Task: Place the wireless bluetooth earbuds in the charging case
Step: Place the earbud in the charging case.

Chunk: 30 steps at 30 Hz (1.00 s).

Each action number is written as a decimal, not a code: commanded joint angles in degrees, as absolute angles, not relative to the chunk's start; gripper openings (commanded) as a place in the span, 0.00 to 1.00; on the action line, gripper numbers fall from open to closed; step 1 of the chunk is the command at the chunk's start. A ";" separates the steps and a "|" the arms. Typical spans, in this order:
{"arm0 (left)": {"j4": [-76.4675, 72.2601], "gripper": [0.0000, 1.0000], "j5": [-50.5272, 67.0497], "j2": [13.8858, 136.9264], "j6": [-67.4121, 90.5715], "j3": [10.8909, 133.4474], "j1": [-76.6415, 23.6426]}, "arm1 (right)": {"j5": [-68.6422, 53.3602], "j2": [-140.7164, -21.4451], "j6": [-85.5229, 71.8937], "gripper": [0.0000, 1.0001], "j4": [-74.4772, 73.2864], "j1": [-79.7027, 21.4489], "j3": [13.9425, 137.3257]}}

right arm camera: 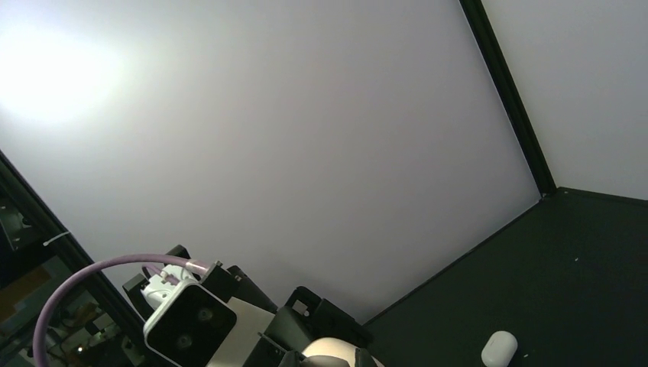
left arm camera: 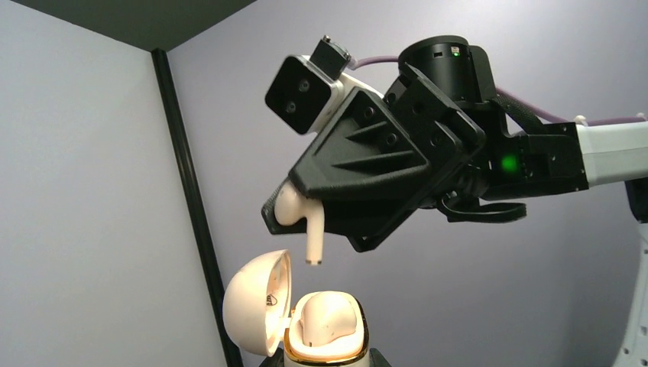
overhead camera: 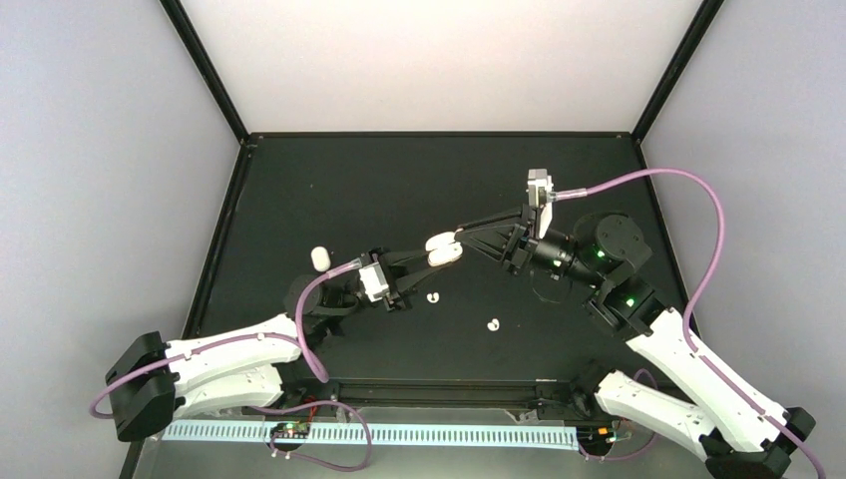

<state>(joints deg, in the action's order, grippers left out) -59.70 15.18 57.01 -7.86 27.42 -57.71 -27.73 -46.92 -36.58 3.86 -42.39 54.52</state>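
The left end effector (overhead camera: 427, 256) is hard to make out. Its fingers are cut off below the frame in its own wrist view, and from above only dark tips show, meeting the glossy cream clamshell charging case (left arm camera: 327, 330). It is closed tight on that case and holds it upright above the black tabletop (overhead camera: 559, 200). The case's domed lid (left arm camera: 256, 303) stands hinged open to the left. A gold-coloured rim rings the base, whose lower part runs off the picture. A small dark mark inside the lid is too small to read. The cream hump inside the base could be moulding or a seated bud; I cannot tell which.

The right end effector (left arm camera: 294, 216) hangs just above the open case, its jaws nearly together and pinching a slim stemmed white-cream earbud (left arm camera: 314, 238). The bud's head is partly hidden between the black fingers. Its stem points down, with the tip just above the case and apart from it.

From above, one tiny white earbud (overhead camera: 432, 296) lies on the tabletop on the near side of the end effectors. A second tiny white earbud (overhead camera: 493, 324) lies to its right, apart from it. Both are too small for their shape to show. A smooth white oval pod (overhead camera: 319, 258) rests beside the left wrist.

The right wrist view is mostly grey wall. The left arm's wrist camera (right arm camera: 191, 319) and a cropped sliver of the cream case sit at its bottom edge.
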 commanded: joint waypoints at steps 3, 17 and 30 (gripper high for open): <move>-63.34 0.02 11.94 57.38 -11.22 30.23 -58.68 | -26.32 -47.26 -37.16 0.10 2.46 -42.24 56.22; -62.91 0.02 11.18 57.14 -11.25 30.49 -59.24 | -25.58 -48.25 -36.31 0.10 0.90 -42.27 55.99; -60.99 0.02 9.44 57.30 -10.81 31.90 -59.56 | -25.57 -49.47 -35.96 0.10 -0.77 -42.19 56.54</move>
<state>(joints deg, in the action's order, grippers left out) -59.18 10.09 57.12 -10.33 28.10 -58.96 -25.56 -48.73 -36.32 1.72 -42.37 55.29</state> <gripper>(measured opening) 0.200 0.107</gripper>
